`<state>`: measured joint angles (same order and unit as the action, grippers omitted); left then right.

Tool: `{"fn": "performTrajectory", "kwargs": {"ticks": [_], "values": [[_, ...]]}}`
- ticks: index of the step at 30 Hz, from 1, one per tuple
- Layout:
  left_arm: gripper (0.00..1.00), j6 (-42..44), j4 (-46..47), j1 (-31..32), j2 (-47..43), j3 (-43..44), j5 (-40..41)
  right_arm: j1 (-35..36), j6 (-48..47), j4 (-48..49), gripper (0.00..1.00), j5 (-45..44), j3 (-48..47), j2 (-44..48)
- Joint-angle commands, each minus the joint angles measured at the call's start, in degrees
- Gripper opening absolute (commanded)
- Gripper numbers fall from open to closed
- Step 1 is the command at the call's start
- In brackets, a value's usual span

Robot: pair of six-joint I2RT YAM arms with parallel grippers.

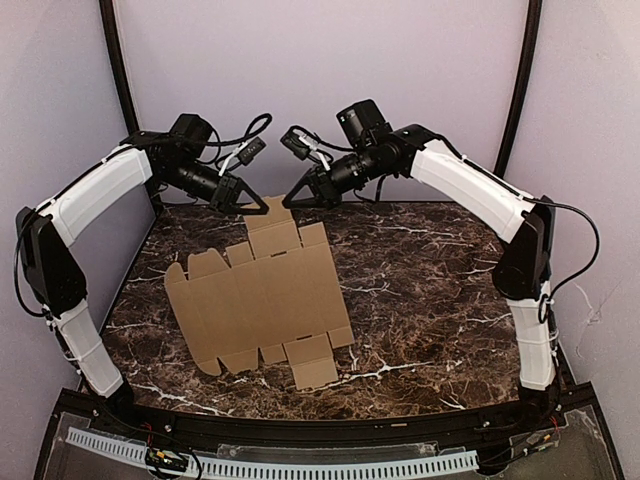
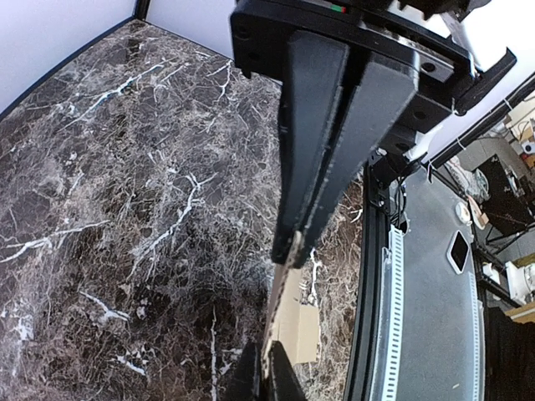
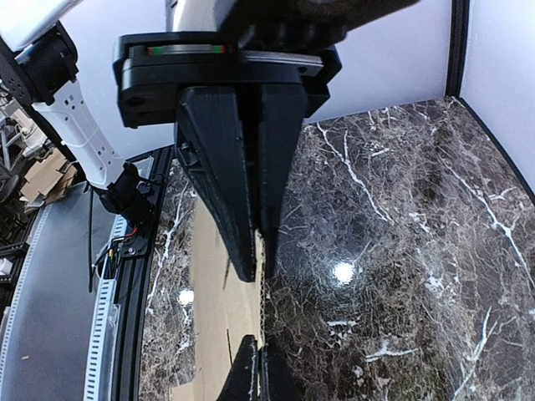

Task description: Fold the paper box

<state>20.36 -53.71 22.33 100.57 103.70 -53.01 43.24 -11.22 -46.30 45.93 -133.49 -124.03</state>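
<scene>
White shells cover my left arm and right arm, black at the joints (cables too); black fingers.

no writing, label, brand, number or sign can be read in any view. the paper box shows only plain tan card on its visible face.
</scene>
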Motion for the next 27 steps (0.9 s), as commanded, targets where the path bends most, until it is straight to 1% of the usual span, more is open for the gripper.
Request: {"fn": "performTrajectory", "kwargs": {"ticks": [1, 7, 8, 9, 10, 13, 14, 16, 19, 20, 22, 23, 24, 25, 26, 27], "values": [[0.01, 0.70, -1.08, 0.44, 0.67, -0.89, 0.95, 0.77, 0.60, 1.41, 0.00, -0.17, -0.69, 1.18], [0.01, 0.46, -0.29, 0.44, 0.15, -0.91, 0.89, 0.74, 0.48, 2.04, 0.00, -2.00, 2.03, 2.44], [0.01, 0.38, -0.10, 0.44, -0.03, -1.07, 0.89, 0.72, 0.50, 2.45, 0.11, -2.74, 3.34, 3.40], [0.01, 0.03, 0.53, 0.44, -0.47, -1.53, 1.07, 0.71, 0.50, 3.20, 0.29, -3.62, 4.95, 4.31], [0.01, -0.01, 0.89, 0.44, -0.73, -2.22, 1.11, 0.64, 0.61, 4.20, 0.43, -4.55, 6.87, 5.63], [0.01, -0.97, 3.92, 0.37, -2.76, -4.61, 2.08, -0.23, 1.04, 8.64, 0.69, -7.41, 15.76, 11.49], [0.01, -1.30, 4.91, 0.20, -3.24, -6.26, 2.18, -0.84, 1.74, 10.89, 0.76, -7.97, 19.46, 13.76], [0.01, -2.88, 8.12, -0.39, -4.78, -8.82, 1.34, -2.37, 3.09, 15.50, 0.86, -7.99, 27.15, 18.83], [0.01, -7.13, 15.30, -2.06, -7.45, -12.25, -0.81, -4.61, 5.04, 21.72, 0.95, -7.78, 38.00, 25.43], [0.01, -8.30, 16.97, -2.48, -8.54, -14.15, -1.88, -5.06, 5.67, 23.53, 0.96, -7.41, 41.05, 27.35], [0.01, -12.63, 23.48, -3.53, -10.27, -17.33, -3.70, -5.76, 6.55, 26.17, 0.98, -6.91, 46.44, 30.30], [0.01, -16.58, 28.47, -4.11, -10.90, -18.46, -4.30, -6.03, 7.10, 27.42, 0.99, -6.72, 49.06, 31.54], [0.01, -18.34, 31.55, -4.34, -12.04, -20.91, -5.04, -6.25, 7.70, 28.86, 0.99, -6.54, 51.51, 32.63], [0.01, -23.66, 38.02, -4.74, -12.67, -22.23, -5.28, -6.64, 8.12, 30.15, 0.99, -6.09, 53.61, 33.64], [0.01, -26.18, 41.03, -4.92, -13.76, -24.91, -5.61, -6.94, 8.59, 31.43, 0.98, -5.69, 55.61, 34.44], [0.01, -30.76, 47.16, -5.27, -14.23, -26.11, -5.88, -7.43, 9.01, 32.33, 0.99, -5.18, 57.26, 35.00]]}}
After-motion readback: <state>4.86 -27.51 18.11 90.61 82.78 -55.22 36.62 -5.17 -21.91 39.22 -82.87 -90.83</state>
